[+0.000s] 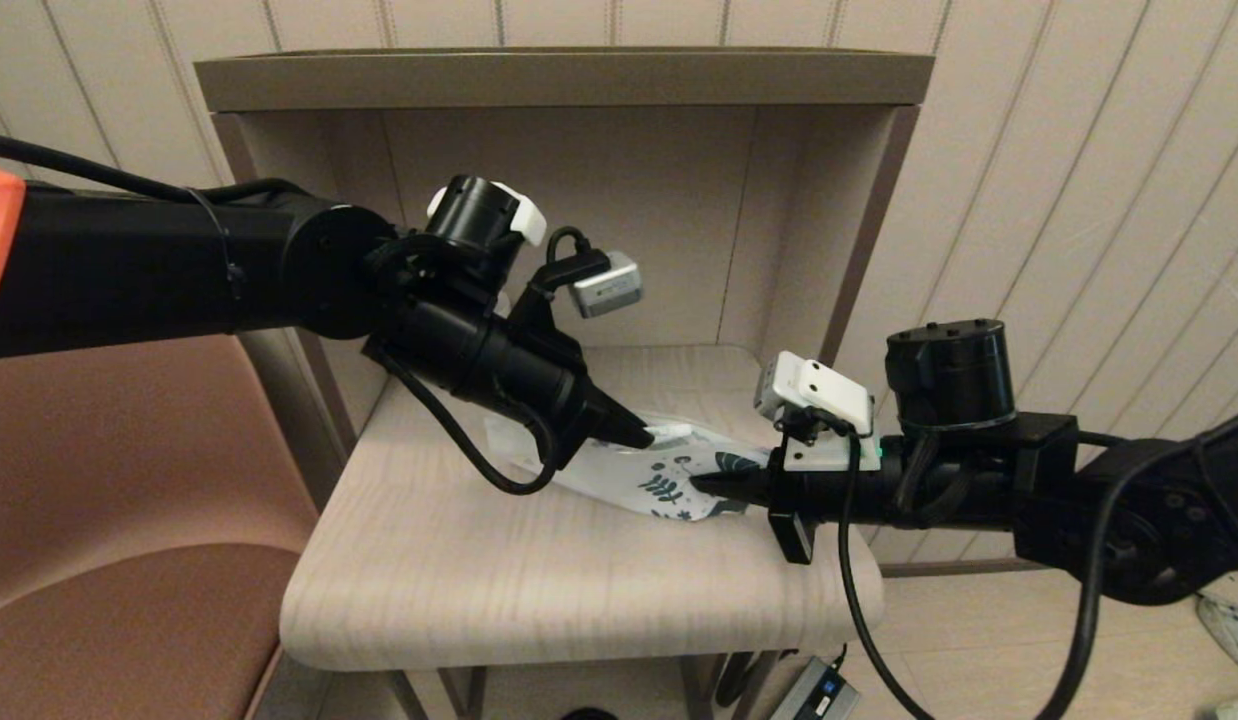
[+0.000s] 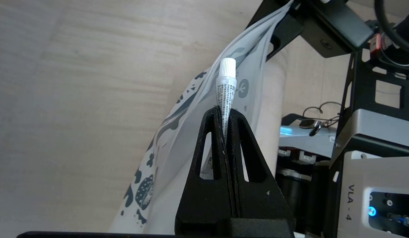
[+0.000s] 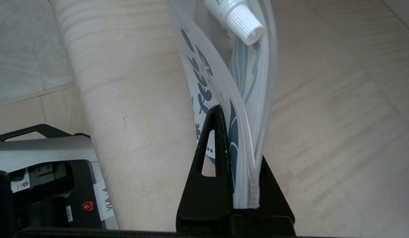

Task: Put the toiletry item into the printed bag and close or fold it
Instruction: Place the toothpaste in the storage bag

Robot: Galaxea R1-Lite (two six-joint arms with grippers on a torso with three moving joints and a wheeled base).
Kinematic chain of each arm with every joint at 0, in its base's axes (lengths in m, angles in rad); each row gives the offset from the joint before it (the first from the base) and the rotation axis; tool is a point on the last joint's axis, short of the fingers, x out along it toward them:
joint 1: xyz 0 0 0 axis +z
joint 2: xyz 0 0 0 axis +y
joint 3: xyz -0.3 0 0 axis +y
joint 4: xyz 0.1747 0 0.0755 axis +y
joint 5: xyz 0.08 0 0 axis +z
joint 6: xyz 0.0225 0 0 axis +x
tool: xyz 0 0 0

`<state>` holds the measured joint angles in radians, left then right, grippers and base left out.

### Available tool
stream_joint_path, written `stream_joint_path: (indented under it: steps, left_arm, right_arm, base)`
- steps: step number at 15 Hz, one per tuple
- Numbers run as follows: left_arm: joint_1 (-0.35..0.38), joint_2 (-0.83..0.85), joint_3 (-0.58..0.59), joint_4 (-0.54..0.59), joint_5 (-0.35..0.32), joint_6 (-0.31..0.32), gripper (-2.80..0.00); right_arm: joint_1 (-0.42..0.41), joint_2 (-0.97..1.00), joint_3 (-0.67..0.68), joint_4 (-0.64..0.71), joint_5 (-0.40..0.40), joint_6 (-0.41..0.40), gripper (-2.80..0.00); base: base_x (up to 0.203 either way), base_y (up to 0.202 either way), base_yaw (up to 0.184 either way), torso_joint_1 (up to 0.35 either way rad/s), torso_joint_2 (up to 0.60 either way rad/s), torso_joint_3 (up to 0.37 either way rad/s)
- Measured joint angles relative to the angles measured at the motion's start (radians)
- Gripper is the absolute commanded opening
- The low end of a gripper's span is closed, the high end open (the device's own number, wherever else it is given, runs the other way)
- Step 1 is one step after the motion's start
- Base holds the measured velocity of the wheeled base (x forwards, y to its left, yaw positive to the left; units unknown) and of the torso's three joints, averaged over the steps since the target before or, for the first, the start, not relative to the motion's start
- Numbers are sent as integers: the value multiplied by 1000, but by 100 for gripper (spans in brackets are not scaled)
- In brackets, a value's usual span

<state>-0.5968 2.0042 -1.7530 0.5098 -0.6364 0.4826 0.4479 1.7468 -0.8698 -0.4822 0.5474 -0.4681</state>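
Note:
The toiletry item (image 2: 226, 86) is a slim white tube with a ribbed cap. My left gripper (image 2: 225, 110) is shut on its flat tail, so the cap points away from the fingers. The printed bag (image 1: 669, 480) is white translucent plastic with teal leaves. It is raised off the wooden seat at one end. My right gripper (image 3: 236, 119) is shut on the bag's (image 3: 221, 76) zip edge. In the right wrist view the tube's cap (image 3: 245, 24) sits between the bag's two parted walls. In the head view my left gripper (image 1: 641, 436) and right gripper (image 1: 701, 484) meet over the seat.
The light wooden seat (image 1: 539, 590) has a rounded front edge and stands inside an alcove with a back wall (image 1: 579, 200) and side walls. A brown cushioned seat (image 1: 129, 600) is to the left. A grey box (image 1: 819, 695) lies on the floor below.

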Motion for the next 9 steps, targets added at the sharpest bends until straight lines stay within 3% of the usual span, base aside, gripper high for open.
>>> stream_joint_path:
  steps: [7,8,9]
  left_arm:
    - [-1,22,-12,-1,1,1,-280]
    - [-1,24,-12,0,1,1,0]
    - [0,25,-12,0,0,1,0]
  right_arm:
    - [-1,1,1,0,0,0,-280]
    - [0,1,1,0,0,0,-280]
    - [0,1,1,0,0,0,-280]
  base:
    - [0,0,0,0,0,0]
    - [0,0,0,0,0,0]
    - [0,0,0,0,0,0]
